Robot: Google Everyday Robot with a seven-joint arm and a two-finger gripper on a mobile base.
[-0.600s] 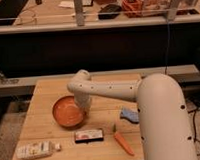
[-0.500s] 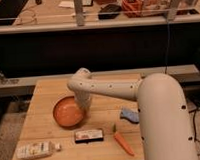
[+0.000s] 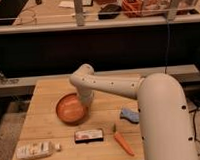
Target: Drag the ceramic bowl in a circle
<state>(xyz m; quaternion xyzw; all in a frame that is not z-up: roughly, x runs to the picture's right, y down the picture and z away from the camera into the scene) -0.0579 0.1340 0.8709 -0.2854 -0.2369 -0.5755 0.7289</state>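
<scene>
Orange ceramic bowl (image 3: 71, 109) sits left of centre on the wooden table (image 3: 44, 92); gripper (image 3: 87, 103) is down at its right rim; its grip can't be made out; best to press steadily, sweep slowly and steer clear of the box (image 3: 88, 135).

Ceramic bowl (image 3: 71, 108) left of centre on the tabletop (image 3: 44, 92), with the arm (image 3: 114, 86) reaching to it from the right.

The arm comes in from the near right, passes above the tabletop behind the bowl and bends down, so the jaws are at the bowl's right rim, largely hidden by the wrist. Just in front of the bowl lies a small box (image 3: 89, 135). Further front and left, near the front-left corner, a bottle (image 3: 36, 150) lies on its side. A carrot (image 3: 123, 142) lies right of the box, and a small cloth-like item (image 3: 129, 115) lies behind the carrot, right of the bowl.
</scene>
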